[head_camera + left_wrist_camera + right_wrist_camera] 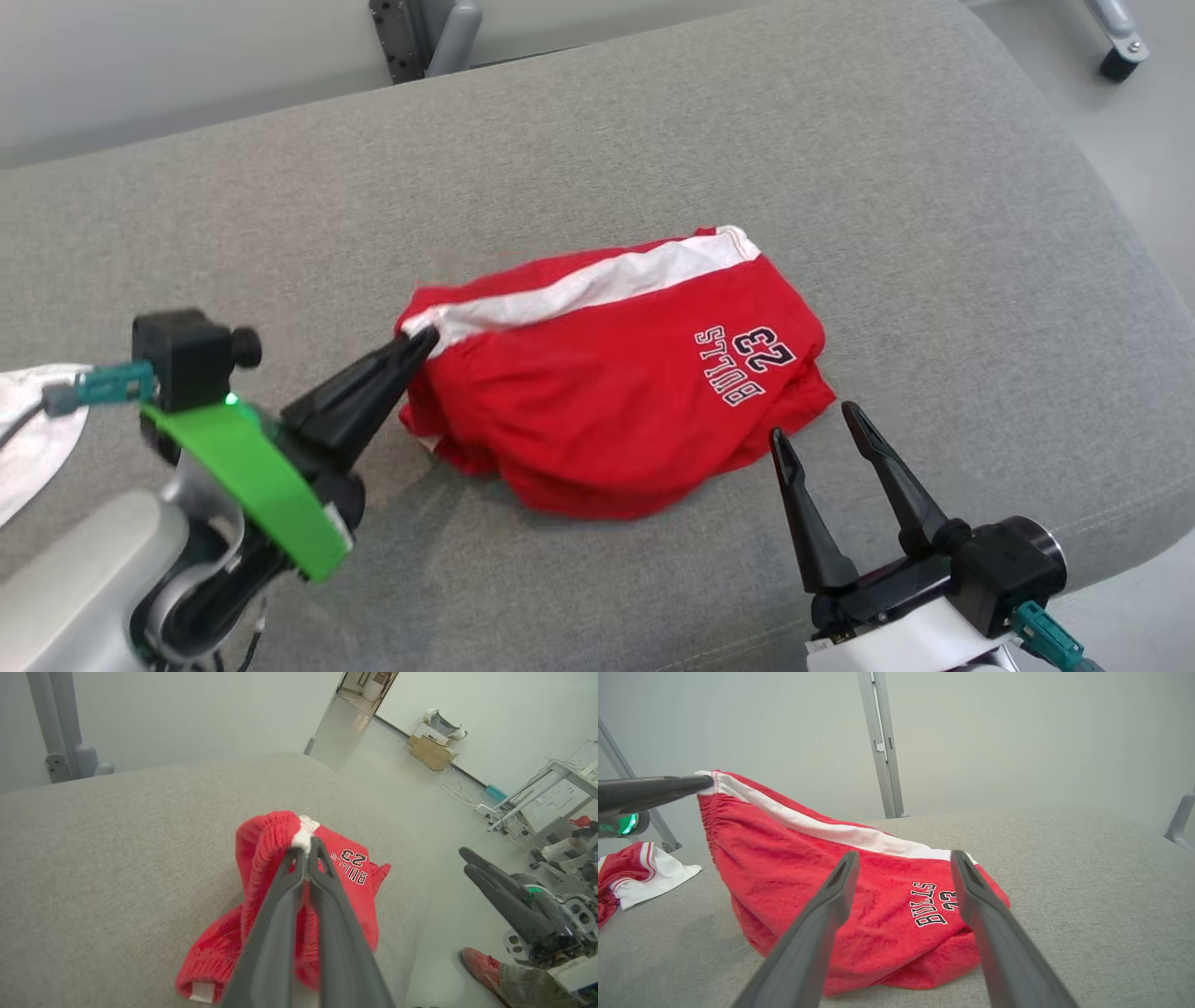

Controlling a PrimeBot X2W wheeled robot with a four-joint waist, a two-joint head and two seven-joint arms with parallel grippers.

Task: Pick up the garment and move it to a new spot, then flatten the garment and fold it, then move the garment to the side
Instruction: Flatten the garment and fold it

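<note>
The garment is a pair of red shorts with a white side stripe and "BULLS 23" lettering, lying bunched on the grey cushion. My left gripper is shut on the waistband corner at the white stripe, which it holds raised off the surface. In the right wrist view the shorts slope up to that pinched corner. My right gripper stands open just short of the shorts' near right edge, nothing between its fingers.
A second red and white garment lies on the cushion at the far left, its pale edge beside my left arm. The cushion's front edge runs close by my right gripper. A person's foot in a red shoe stands on the floor.
</note>
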